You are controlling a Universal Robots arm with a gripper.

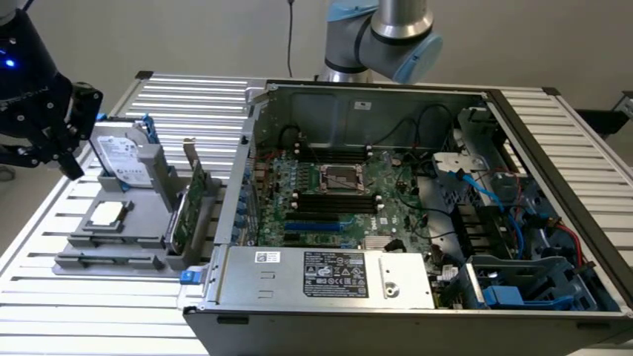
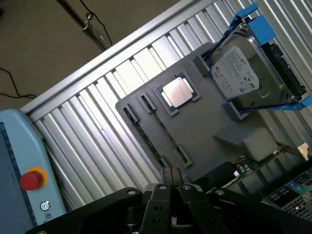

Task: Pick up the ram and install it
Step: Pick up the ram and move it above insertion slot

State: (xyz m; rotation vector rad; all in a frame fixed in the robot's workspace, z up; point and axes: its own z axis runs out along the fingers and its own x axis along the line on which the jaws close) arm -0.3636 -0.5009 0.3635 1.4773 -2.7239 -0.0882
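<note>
One closed pincer [image 2: 170,178] hovers near the ram [image 2: 164,128]; hard drive label [image 2: 236,73] unreadable.

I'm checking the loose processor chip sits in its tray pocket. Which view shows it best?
The wrist view: the processor chip is seen nearly face-on, its silver lid framed by the grey tray. The exterior view shows it at a slant, near the hard drive.
</note>
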